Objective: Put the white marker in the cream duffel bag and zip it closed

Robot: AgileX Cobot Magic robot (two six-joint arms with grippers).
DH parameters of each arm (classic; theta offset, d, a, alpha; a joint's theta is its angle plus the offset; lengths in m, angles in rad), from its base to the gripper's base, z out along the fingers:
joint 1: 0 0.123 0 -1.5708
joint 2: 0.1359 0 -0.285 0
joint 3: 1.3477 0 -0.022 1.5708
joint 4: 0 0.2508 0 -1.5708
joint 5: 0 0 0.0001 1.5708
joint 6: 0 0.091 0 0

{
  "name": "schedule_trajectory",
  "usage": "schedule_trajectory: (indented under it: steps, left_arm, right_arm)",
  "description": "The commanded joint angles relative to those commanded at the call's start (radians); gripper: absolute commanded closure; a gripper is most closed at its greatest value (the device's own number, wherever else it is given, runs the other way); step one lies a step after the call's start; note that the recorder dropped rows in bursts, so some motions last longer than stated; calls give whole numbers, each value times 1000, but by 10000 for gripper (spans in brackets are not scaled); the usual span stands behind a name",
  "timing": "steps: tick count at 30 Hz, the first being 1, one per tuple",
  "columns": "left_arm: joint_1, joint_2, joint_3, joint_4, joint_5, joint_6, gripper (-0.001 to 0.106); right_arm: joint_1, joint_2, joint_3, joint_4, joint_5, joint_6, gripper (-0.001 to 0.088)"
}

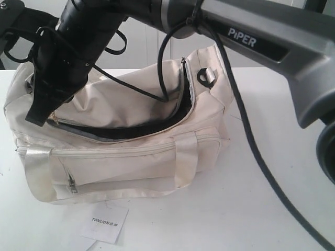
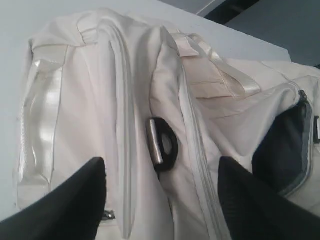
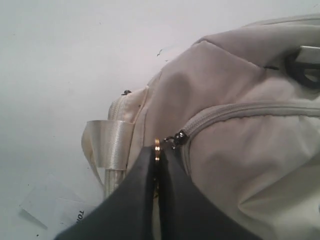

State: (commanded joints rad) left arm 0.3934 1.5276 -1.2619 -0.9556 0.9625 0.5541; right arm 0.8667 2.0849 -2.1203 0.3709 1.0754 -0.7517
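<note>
On the white bench (image 1: 209,219) the cream duffel bag (image 1: 131,157) sits left of centre in the exterior view, with its long side to the camera. The top zipper (image 1: 182,78) gapes, and the dark lining (image 1: 120,133) shows in a curved slot from the bag's 9 o'clock end up toward 1 o'clock.

The right tool (image 3: 157,152) is across at the 9 o'clock end, jaws pinched together on the gold zipper pull (image 3: 156,143), with the slider (image 3: 179,139) just beside the tips.

The left tool (image 2: 161,167) hangs over the buckle end with its fingers spread wide and nothing gripped. The black buckle (image 2: 162,142) lies on the fabric below.

The front pocket (image 1: 120,167) is zipped shut.

A paper tag (image 1: 104,222) lies on the bench at the bag's 6 o'clock, near its lower edge.

The white marker is not in sight in any view, so I cannot tell where it is.
</note>
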Motion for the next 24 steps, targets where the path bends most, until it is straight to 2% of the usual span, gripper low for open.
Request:
schedule_trajectory:
  steps: [4,9,13,19,24]
  left_arm:
    - [-2,-63,77,-8,-7,0,385]
    - [-43,-87,150,21,-41,0,385]
    - [-86,-84,193,28,-135,2,385]
    - [-119,-82,203,37,-252,4,385]
    - [-119,-59,203,40,-262,4,385]
  right_arm:
    - [0,0,0,0,0,5,868]
    - [0,0,0,0,4,5,868]
    - [0,0,0,0,15,5,868]
    - [0,0,0,0,24,5,868]
    - [0,0,0,2,24,5,868]
